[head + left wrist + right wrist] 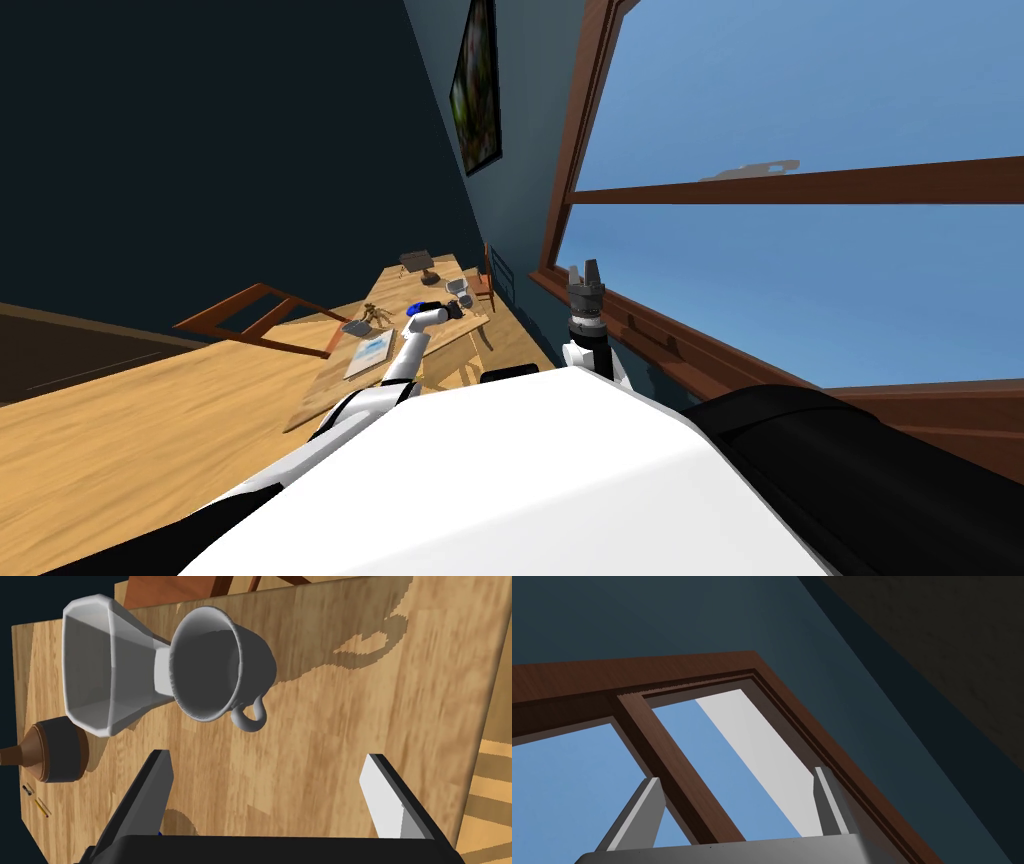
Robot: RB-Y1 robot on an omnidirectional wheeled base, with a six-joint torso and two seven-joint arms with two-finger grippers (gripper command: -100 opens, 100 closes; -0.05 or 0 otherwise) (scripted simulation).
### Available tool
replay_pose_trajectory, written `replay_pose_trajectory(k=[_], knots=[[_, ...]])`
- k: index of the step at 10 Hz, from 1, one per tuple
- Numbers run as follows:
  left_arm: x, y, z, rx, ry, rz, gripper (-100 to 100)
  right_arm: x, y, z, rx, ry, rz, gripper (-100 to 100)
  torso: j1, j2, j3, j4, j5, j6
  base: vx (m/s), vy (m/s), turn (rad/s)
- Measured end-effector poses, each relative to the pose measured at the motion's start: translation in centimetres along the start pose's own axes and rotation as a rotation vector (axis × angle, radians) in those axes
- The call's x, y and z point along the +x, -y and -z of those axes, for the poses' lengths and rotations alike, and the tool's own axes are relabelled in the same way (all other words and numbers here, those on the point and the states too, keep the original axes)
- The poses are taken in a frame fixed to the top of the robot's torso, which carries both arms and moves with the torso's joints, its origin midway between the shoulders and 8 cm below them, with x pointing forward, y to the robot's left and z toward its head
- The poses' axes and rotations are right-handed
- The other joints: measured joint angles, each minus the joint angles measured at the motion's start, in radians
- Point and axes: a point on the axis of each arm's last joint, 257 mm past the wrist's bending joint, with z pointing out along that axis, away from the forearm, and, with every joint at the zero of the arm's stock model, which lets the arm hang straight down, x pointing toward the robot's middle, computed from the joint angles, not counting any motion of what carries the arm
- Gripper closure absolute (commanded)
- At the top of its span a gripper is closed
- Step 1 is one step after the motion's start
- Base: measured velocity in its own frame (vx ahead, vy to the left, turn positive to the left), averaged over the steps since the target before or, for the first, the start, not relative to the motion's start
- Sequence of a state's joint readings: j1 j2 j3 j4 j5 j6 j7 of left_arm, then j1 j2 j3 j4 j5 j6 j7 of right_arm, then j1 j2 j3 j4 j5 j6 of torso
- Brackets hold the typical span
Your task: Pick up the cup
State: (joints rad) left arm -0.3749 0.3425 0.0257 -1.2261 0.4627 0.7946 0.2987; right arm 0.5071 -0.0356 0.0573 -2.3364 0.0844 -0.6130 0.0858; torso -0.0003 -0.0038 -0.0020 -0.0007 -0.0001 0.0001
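Note:
A grey cup (220, 666) with a small loop handle (250, 718) stands on a wooden table (350, 726). Its mouth faces my left wrist camera. My left gripper (267, 758) is open and hovers short of the cup, not touching it; the cup lies ahead and towards one finger's side rather than between the fingers. Seen from the head, the left gripper (453, 309) reaches over the table's far part beside the pale cup (458, 289). My right gripper (586, 268) is raised in front of the window, with its fingers (649, 801) open and empty.
A white flared vessel (110, 666) touches the cup's far side. A brown round object (55, 748) sits close by, near the table's edge. The table (400, 290) also carries a paper (370, 355), a small figurine (375, 315) and a dark object (418, 262). A wooden chair (255, 312) stands to the left.

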Motion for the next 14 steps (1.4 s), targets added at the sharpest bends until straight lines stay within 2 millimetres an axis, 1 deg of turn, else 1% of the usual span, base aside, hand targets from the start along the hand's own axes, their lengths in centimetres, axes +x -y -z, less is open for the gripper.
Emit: replay_pose_trajectory(k=[2,4,7,11,13,14], knots=[[-0.8,-0.6,-0.4,-0.055,0.027,0.000,-100,0.0,0.0,0.0,0.000,0.000,0.000,0,0.001,-0.002,-0.001,-0.001,0.000,0.000,0.066,0.016,-0.058],[-2.1,-1.4,-0.7,-0.116,0.062,0.001,-100,0.0,0.0,0.0,0.000,0.000,0.000,0,0.001,-0.002,-0.001,0.000,0.000,0.000,0.107,0.034,-0.127],[-3.8,-2.2,-0.6,-0.190,0.111,0.002,-100,0.0,0.0,0.0,0.000,0.000,0.000,0,-0.001,-0.002,-0.001,-0.001,0.000,0.000,0.088,0.008,-0.072],[-6.7,-3.7,-0.2,-0.296,0.190,0.005,-100,0.0,0.0,0.0,0.000,0.000,0.000,0,0.001,-0.004,-0.002,-0.001,0.000,0.000,0.111,0.032,-0.098],[-8.5,-5.2,0.0,-0.348,0.227,0.010,-100,0.0,0.0,0.0,0.000,0.000,0.000,0,0.000,-0.004,-0.002,-0.001,0.000,0.000,0.079,0.013,-0.054],[-8.6,-5.3,0.1,-0.353,0.230,0.010,0,0.0,0.0,0.0,0.000,0.000,0.000,0,-0.001,-0.001,-0.001,-0.001,0.000,-0.001,0.009,0.002,0.003]])
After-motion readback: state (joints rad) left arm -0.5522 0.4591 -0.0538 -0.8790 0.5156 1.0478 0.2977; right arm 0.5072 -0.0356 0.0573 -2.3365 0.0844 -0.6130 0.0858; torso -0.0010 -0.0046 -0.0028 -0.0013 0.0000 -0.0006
